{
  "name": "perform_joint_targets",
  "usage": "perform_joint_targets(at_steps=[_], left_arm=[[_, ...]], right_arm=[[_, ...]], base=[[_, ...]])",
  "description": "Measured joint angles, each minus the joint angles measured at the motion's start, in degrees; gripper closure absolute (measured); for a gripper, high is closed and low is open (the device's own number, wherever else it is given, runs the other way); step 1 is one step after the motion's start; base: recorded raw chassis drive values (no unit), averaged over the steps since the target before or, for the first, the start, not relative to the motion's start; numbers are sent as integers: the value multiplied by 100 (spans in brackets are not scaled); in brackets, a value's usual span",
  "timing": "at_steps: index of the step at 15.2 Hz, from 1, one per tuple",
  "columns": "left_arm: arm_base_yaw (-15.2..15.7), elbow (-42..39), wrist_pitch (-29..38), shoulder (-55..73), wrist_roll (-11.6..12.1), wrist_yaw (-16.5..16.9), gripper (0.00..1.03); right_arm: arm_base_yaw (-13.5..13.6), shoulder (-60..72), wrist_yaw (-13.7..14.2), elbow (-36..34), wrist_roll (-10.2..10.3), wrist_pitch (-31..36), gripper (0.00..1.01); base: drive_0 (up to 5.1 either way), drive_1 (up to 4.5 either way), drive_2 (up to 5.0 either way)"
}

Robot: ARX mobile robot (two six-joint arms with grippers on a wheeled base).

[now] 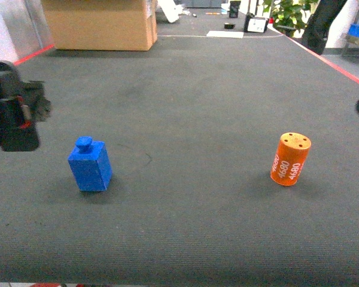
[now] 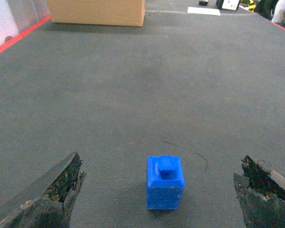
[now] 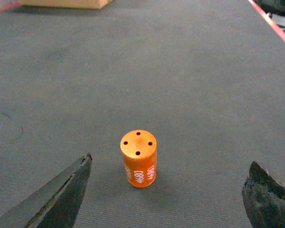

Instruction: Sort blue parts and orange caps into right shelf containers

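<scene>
Step in hand, as judged: approach before the first pick; nothing lifted yet, both pieces stand on the grey worktop.

Left tool: jaws spread wide, empty, aimed at the blue part, which stands upright between the two finger tips and a little farther off. In the head view the left arm's dark body shows at the left edge, beside and above the blue part.

Right tool: also wide open and empty, lined up on the orange cap, upright, its four-hole face up, white "4680" on its side. In the head view the orange cap stands on the right, well apart from the blue part.

Next move calls for: advance each tool until the piece sits between the fingers, then close. The cap is round and could roll if tipped, so a level, centred grip is needed.

Count: blue parts 1; orange caps 1. Containers: none surely in view. Cardboard box at far left
</scene>
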Motion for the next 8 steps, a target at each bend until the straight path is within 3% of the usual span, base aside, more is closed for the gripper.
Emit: perform_joint_targets(at_steps=[4, 8], left_arm=[[-22, 581, 514, 1622, -2, 52, 5], [33, 931, 739, 2487, -7, 179, 5]], right_arm=[[94, 1777, 98, 807, -164, 267, 3], [289, 2629, 192, 1298, -155, 442, 3]], base=[[0, 0, 0], [0, 0, 0]])
